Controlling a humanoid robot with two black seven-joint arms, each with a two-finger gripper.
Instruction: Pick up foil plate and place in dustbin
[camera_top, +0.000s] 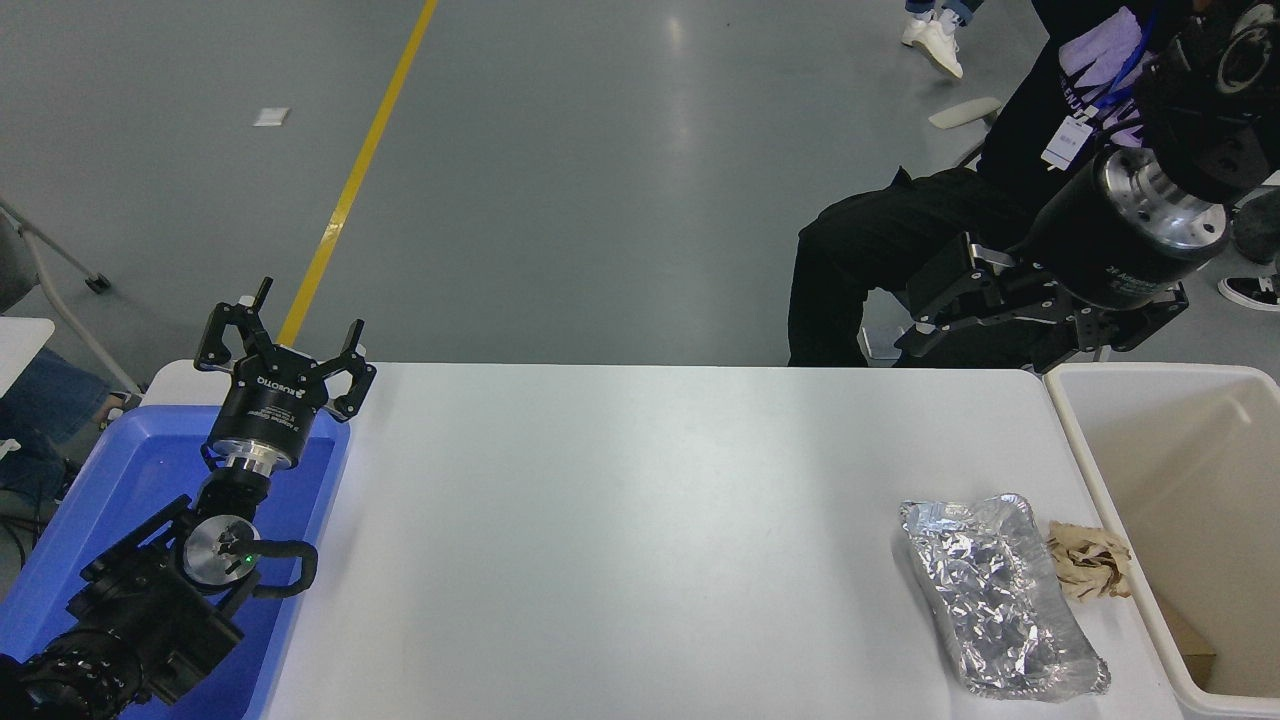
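Far left: blue plastic tub (110, 520) at the counter's left edge. The left arm is parked over it, left gripper (283, 345) pointing away from the camera, fingers spread wide, holding nothing.

White counter (620, 520) spans the middle, bare across its centre.

Right side of the counter: foil plate (1000, 595), crinkled silver, oblong with raised rim, lying flat near the front right corner, long axis running roughly front to back and slightly angled. Nothing touches it from above. Small crumpled brown paper wad (1088, 560) sits just beside its right rim, between the plate and the bin.

Dustbin (1150, 375), cream, thick rounded rim, stands right against the counter's right end. Inside, near its lower part, a bit of brown cardboard-like scrap shows.

Right arm comes in from the upper right, raised above and beyond the counter's far right corner. Right gripper (950, 310) points nearly straight down, fingers spread apart, holding nothing, well apart from the foil plate.

Behind it, a person in dark clothing (900, 230) sits at the far side. Another person's white shoes at the top edge.
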